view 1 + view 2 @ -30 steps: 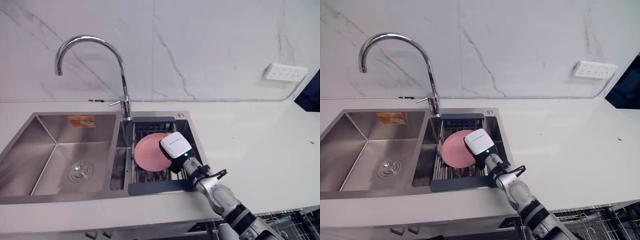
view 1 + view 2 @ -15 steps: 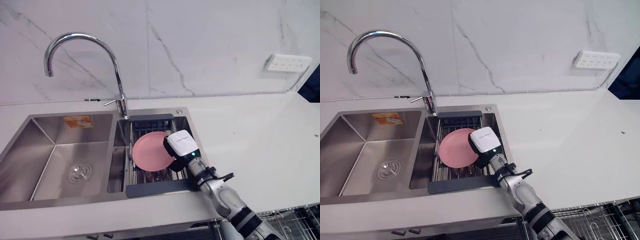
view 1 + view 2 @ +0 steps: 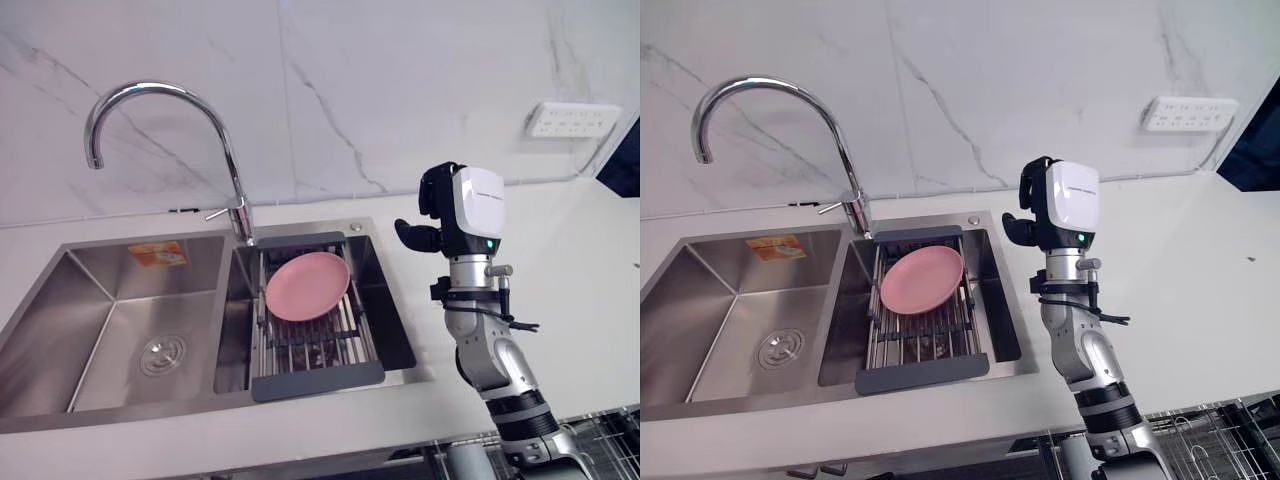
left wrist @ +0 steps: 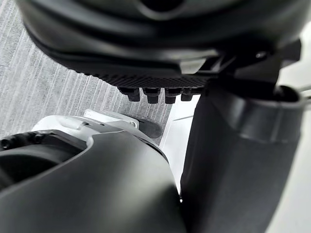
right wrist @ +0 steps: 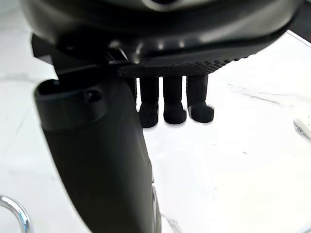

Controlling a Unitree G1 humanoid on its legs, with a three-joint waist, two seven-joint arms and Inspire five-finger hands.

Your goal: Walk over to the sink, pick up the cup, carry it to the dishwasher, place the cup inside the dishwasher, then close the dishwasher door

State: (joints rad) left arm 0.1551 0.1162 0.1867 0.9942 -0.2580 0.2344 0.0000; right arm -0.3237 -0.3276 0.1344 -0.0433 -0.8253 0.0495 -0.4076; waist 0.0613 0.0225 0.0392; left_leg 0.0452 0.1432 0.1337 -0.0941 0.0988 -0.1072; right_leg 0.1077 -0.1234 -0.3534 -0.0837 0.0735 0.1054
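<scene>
As the right hand (image 3: 430, 210) hovers empty, the pink plate (image 3: 307, 286) lies tilted.

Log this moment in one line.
right hand: closed, empty, above counter right of sink | pink plate: on rack in sink | left hand: low, by floor

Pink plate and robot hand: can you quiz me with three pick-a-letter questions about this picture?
1. Where is the pink plate? A) on the rack in the sink's right basin B) in the left basin C) on the floor
2. How many basins has the sink? A) one B) two C) three
3. The right hand is A) gripping the plate B) raised, holding nothing C) touching the tap
Answers: 1 A, it rests on the rack's bars; 2 B, two steel basins side by side; 3 B, it grips nothing.
</scene>
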